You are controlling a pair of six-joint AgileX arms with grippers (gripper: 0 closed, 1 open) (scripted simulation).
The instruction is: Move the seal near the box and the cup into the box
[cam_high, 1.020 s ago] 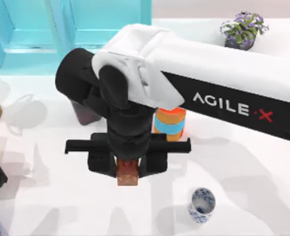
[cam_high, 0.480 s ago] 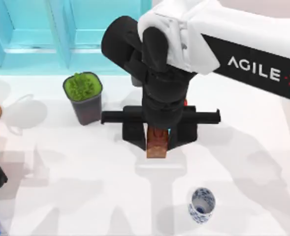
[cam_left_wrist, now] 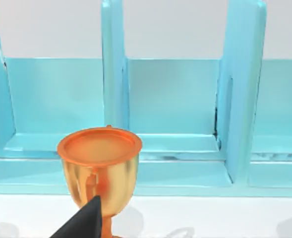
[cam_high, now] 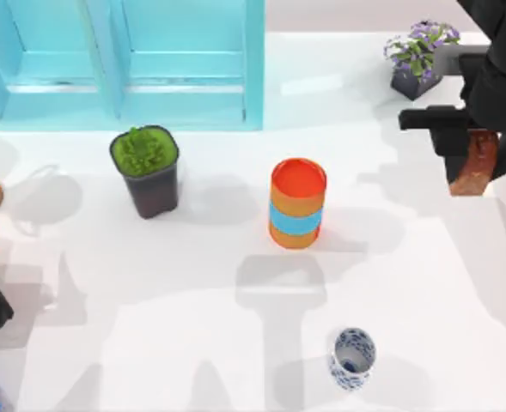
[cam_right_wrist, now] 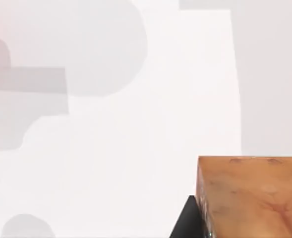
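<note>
reddish-brown and glossy, the seal point(cam_high: 473, 163) is seen at the right edge of the top view, pinched between the dark fingers of the right gripper point(cam_high: 476, 159) and lifted off the table point(cam_high: 192, 283); its speckled block is also seen low in the right wrist view point(cam_right_wrist: 250, 198). half a second ago it was held over the middle of the frame, just beside the orange cylinder with a blue band point(cam_high: 297, 203); it has since been swung to the far right, which has uncovered that cylinder. the blue box point(cam_high: 119, 60) lies across the upper left of the frame, so the seal is now well apart from it, and the first part of the task is judged not yet done. the cup point(cam_high: 352, 358) stands untouched at the lower centre-right, outside the box. a green plant pot point(cam_high: 146, 170) is seen near the box, a purple-flowered pot point(cam_high: 420, 53) at the upper right. the left gripper is parked at the left edge, facing an orange goblet point(cam_left_wrist: 99, 168); whether its fingers are spread cannot be told.
</note>
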